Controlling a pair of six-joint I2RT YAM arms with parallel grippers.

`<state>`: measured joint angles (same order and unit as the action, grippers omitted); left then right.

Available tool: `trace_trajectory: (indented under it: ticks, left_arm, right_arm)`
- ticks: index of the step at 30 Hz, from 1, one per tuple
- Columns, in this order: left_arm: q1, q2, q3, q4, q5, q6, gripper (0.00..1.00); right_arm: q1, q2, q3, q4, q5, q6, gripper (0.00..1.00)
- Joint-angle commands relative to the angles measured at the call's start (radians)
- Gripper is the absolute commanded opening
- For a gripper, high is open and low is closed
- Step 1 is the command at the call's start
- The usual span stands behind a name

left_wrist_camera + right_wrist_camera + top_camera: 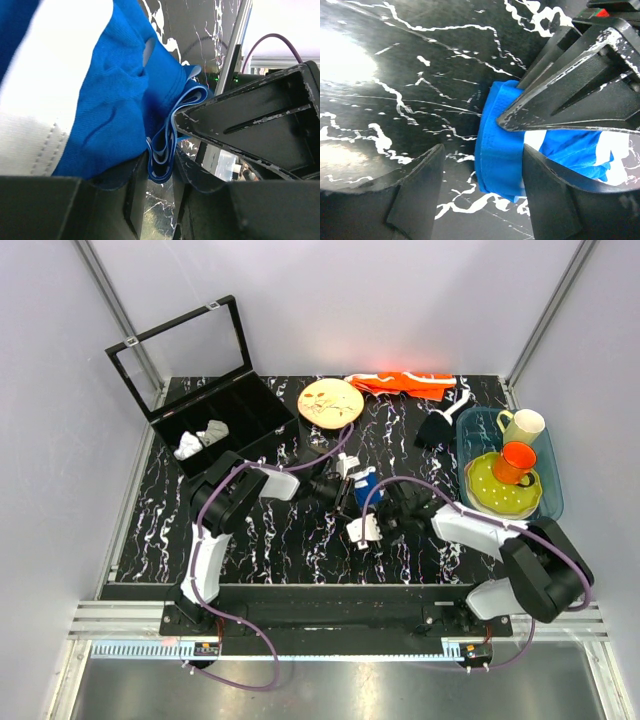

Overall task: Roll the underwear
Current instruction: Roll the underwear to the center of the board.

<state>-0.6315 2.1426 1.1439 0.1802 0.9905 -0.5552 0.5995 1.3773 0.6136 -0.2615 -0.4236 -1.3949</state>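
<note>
My left gripper [161, 169] is pinched tight on a folded edge of the underwear [367, 483]. My right gripper [482, 152] sits spread around the bundle's end. It's mid-table, bunched up, long axis roughly far-to-near. Bare marble table [270, 540] to my left, blue tray [552, 502] off right, plate [330, 402] beyond.

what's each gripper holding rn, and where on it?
Left gripper pinches the underwear at its folded, layered blue edge. Right gripper sits open around one end, not clamping.
</note>
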Motion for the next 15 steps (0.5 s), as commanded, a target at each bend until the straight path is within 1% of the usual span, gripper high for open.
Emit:
trace_trajectory:
  ticks: [1, 2, 3, 5, 6, 9, 10, 13, 14, 15]
  left_arm:
    - [0.015, -0.033, -0.016, 0.086, -0.102, -0.020, 0.32]
    - [0.015, -0.047, -0.022, 0.096, -0.105, -0.025, 0.34]
    - [0.015, -0.062, -0.029, 0.106, -0.113, -0.032, 0.38]
    - [0.016, -0.104, -0.045, 0.120, -0.124, -0.032, 0.40]
    - [0.016, -0.119, -0.052, 0.133, -0.134, -0.034, 0.43]
    - [0.026, -0.191, -0.101, 0.175, -0.164, -0.035, 0.49]
    - [0.030, -0.210, -0.125, 0.194, -0.173, -0.037, 0.51]
    - [0.055, -0.305, -0.246, 0.286, -0.231, -0.031, 0.56]
    - [0.068, -0.360, -0.278, 0.312, -0.246, -0.028, 0.57]
    - [0.076, -0.384, -0.353, 0.362, -0.274, -0.025, 0.58]
  right_arm:
    - [0.003, 0.106, 0.018, 0.008, 0.071, -0.007, 0.67]
    - [0.005, 0.139, 0.028, 0.005, 0.088, 0.003, 0.65]
    - [0.005, 0.153, 0.037, -0.005, 0.095, 0.029, 0.60]
    - [0.005, 0.195, 0.061, -0.025, 0.114, 0.042, 0.55]
    - [0.003, 0.203, 0.067, -0.034, 0.117, 0.051, 0.53]
    - [0.003, 0.226, 0.086, -0.057, 0.117, 0.072, 0.43]
    - [0.003, 0.233, 0.093, -0.067, 0.114, 0.082, 0.37]
    - [0.003, 0.258, 0.129, -0.111, 0.098, 0.106, 0.27]
    - [0.005, 0.262, 0.138, -0.131, 0.092, 0.111, 0.25]
    - [0.003, 0.261, 0.153, -0.143, 0.088, 0.122, 0.24]
